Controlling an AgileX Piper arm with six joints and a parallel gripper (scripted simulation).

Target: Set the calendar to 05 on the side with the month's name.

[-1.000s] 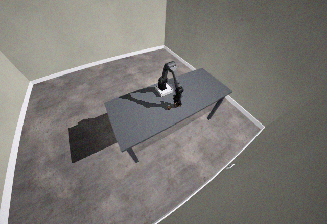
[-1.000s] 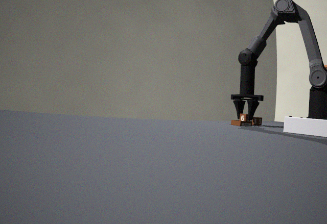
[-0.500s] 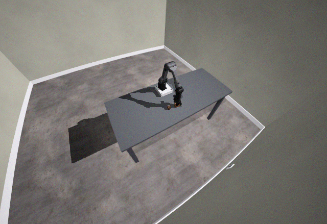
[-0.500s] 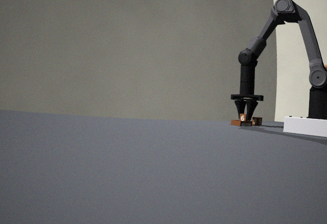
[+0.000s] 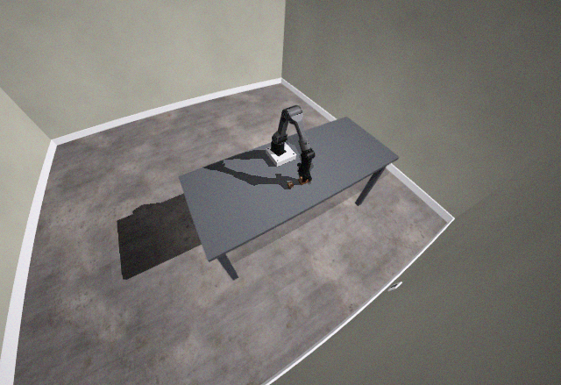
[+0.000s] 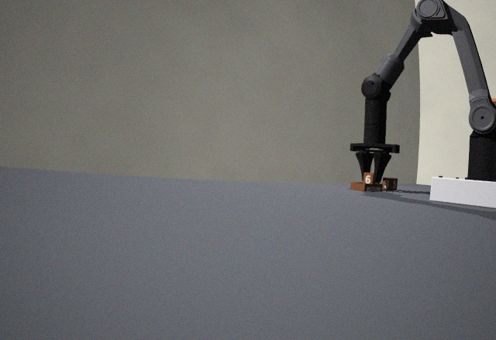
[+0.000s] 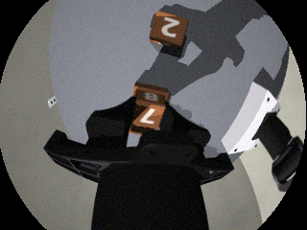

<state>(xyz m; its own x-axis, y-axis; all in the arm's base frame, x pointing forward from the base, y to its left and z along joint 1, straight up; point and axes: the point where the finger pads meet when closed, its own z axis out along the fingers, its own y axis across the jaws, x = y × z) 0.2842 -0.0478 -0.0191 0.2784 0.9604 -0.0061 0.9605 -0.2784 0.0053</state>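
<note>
On grey tabletop (image 5: 253, 209) (image 6: 200, 248) (image 7: 91, 53): beside the tray (image 6: 356, 187) (image 7: 153, 87), loose cube (image 5: 289, 184) (image 6: 392, 183) (image 7: 169, 29); at it, flanked cube (image 6: 368, 178) (image 7: 148, 117). Cannot tell whether clenched by gripper (image 5: 304, 181) (image 6: 370, 180) (image 7: 150, 115). Might twist or drag tray if pinched off-centre.

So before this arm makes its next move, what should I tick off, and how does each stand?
1. Fingers either side of the 7-topped cube: ok.
2. Firm grip by the gripper: cannot tell; contact is not clear.
3. Tray flat on the table: ok.
4. 2-topped cube in the tray: not ok; it is outside.
5. Month's name legible: cannot tell.
</note>
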